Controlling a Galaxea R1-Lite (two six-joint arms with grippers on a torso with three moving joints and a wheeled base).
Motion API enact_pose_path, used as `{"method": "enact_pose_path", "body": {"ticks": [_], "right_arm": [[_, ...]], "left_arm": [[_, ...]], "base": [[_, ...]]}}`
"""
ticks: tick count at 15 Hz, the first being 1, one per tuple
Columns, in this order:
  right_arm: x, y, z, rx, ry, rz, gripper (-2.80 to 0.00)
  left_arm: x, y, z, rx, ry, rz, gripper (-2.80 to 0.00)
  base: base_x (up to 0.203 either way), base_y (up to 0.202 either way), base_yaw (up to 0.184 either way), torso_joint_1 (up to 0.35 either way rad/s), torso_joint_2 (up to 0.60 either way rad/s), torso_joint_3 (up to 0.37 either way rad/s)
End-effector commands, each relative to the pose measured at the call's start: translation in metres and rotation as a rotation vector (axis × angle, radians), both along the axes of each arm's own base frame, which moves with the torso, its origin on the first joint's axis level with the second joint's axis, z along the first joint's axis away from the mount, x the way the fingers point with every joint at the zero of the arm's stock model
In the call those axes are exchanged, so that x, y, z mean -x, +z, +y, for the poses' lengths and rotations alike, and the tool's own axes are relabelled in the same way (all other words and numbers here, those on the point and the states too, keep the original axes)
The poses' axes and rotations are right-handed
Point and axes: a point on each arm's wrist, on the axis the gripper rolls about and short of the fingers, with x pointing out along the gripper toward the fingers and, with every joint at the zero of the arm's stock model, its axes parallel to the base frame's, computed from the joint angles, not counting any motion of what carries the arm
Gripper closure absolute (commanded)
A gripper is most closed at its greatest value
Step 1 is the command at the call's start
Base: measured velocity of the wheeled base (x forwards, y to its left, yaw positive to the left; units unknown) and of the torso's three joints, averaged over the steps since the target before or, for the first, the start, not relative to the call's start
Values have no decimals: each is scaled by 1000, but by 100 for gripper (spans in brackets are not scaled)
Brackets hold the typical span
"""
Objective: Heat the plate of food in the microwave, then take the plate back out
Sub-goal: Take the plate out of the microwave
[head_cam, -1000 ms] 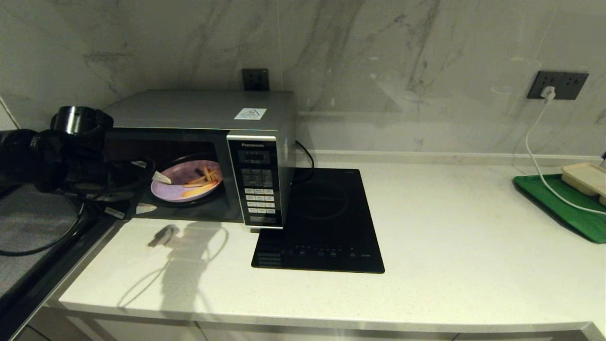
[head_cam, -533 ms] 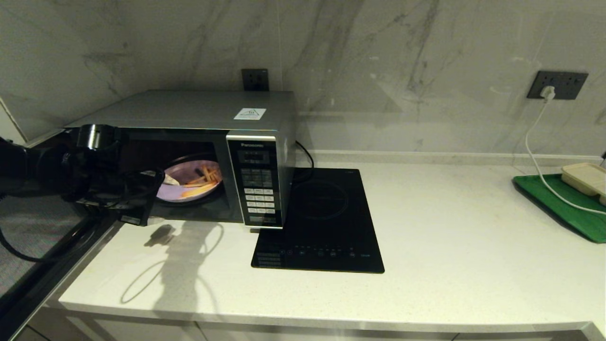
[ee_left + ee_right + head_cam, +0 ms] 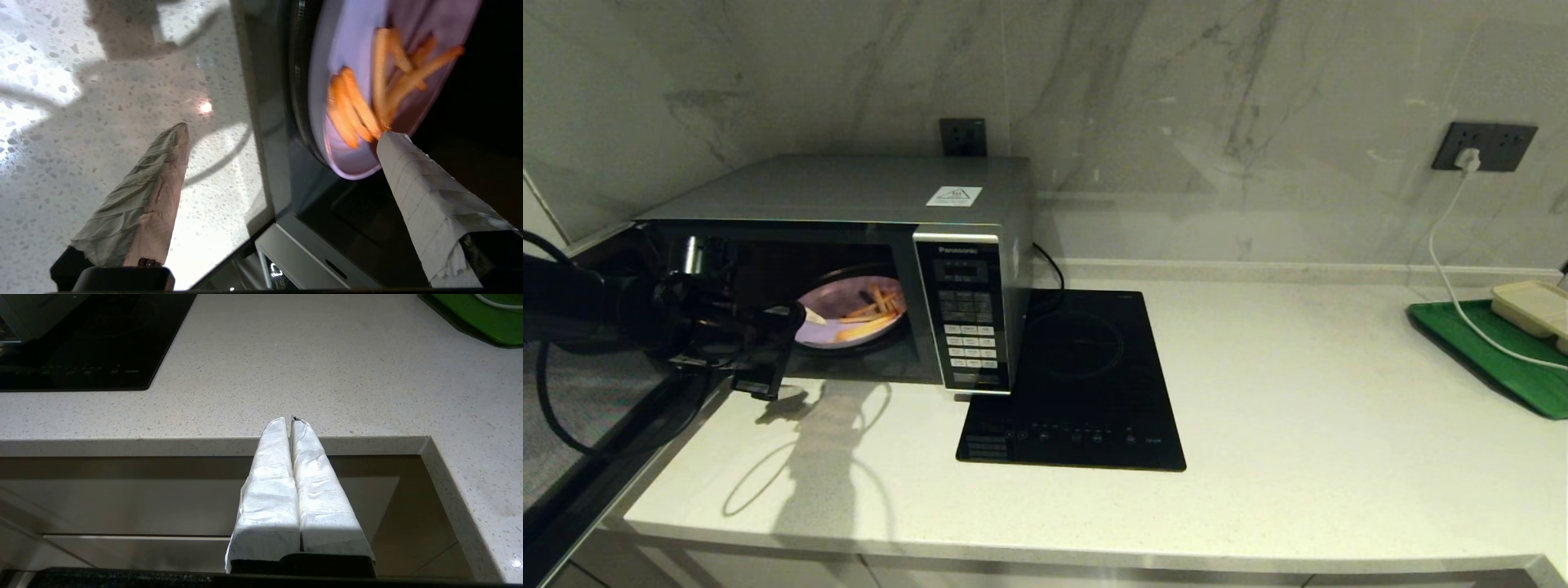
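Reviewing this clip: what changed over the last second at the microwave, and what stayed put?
The left gripper, open, dropped lower and moved in a little toward the plate of food, its arm sinking toward the counter edge. It holds nothing; one finger sits by the plate's rim. The plate stayed on the turntable inside the microwave, door open. The induction hob and green tray did not move. The right gripper is shut, above counter level.

Left gripper (image 3: 792, 347) has advanced and dropped toward the open cavity of the silver-grey Panasonic microwave (image 3: 866, 245), one taped finger now at the round lilac plastic plate of orange fries (image 3: 849, 314).
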Motion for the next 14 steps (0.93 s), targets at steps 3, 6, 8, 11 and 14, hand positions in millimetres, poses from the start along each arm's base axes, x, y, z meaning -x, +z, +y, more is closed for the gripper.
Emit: {"method": "enact_pose_path", "body": {"ticks": [3,6,8,11,14], "right_arm": [[0,0,0,0,0,2,0],[0,0,0,0,0,2,0],[0,0,0,0,0,2,0],[0,0,0,0,0,2,0],[0,0,0,0,0,2,0]], "left_arm": [[-9,-13,2,10,10,27,-280],[-15,-16,2,15,15,28,-280],[-20,-18,3,18,24,26,-280],[-22,-18,3,18,24,23,-280],[-25,-23,3,18,24,35,-280]], "base": [[0,0,0,0,0,0],[0,0,0,0,0,0],[0,0,0,0,0,0],[0,0,0,0,0,0],[0,0,0,0,0,0]]}}
